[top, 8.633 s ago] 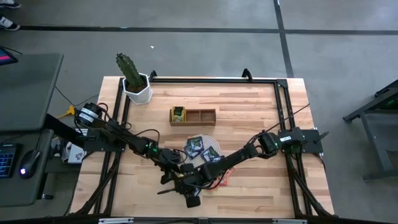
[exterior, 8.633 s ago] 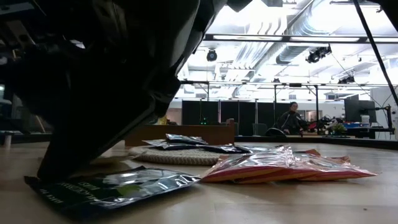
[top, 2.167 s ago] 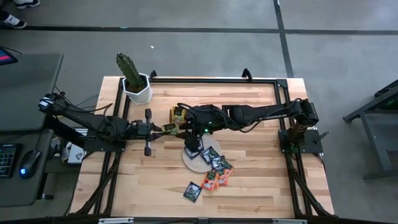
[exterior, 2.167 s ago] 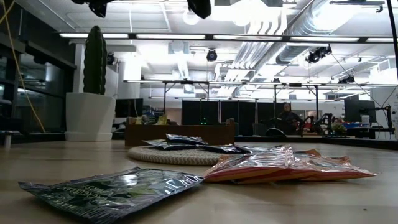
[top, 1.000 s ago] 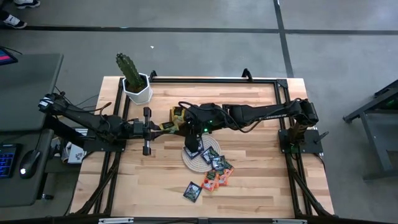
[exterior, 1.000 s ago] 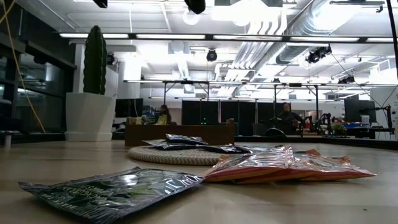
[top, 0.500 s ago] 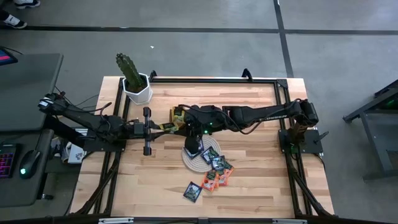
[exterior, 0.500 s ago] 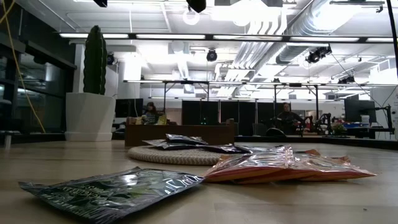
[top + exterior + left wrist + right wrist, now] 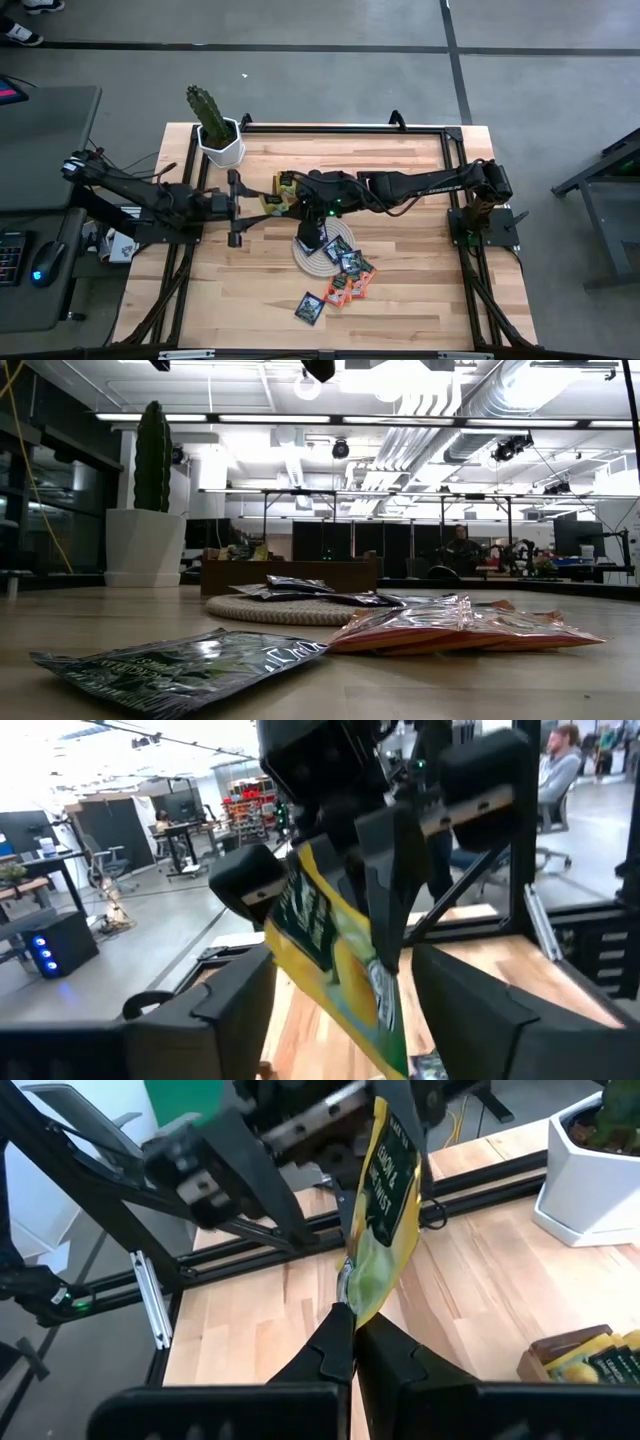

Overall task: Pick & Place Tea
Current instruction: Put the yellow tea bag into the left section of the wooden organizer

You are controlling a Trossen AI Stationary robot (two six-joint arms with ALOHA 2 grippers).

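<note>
A yellow-green tea sachet [image 9: 382, 1200] hangs in the air above the table's left middle, and my right gripper [image 9: 352, 1318] is shut on it. My left gripper [image 9: 342, 975] is open and level. Its fingers stand on either side of the same sachet [image 9: 335, 955] and do not touch it. In the high view the two grippers meet tip to tip just left of the brown tray [image 9: 322, 186]. The tray's left compartment holds yellow sachets [image 9: 287, 183]. Dark sachets lie on the round mat [image 9: 318, 258]. Orange ones [image 9: 350, 287] and a dark one [image 9: 309, 307] lie on the table. My right gripper pinches one edge of the yellow-green sachet [image 9: 350, 1292] between its two fingers, which reach in from the table's right side and slant a little downward. The sachet sticks out beyond the fingertips toward my left gripper, edge-on and clear of the table.
A cactus in a white pot [image 9: 218, 140] stands at the far left corner. A black frame [image 9: 340, 128] runs along the table's far edge and sides. In the low view a dark sachet [image 9: 180, 665] lies nearest and the orange sachets [image 9: 460, 625] to its right.
My left gripper has opened and let go of the yellow-green sachet. The sachet stays in the air in my right gripper, and both arms have risen and moved sideways.
</note>
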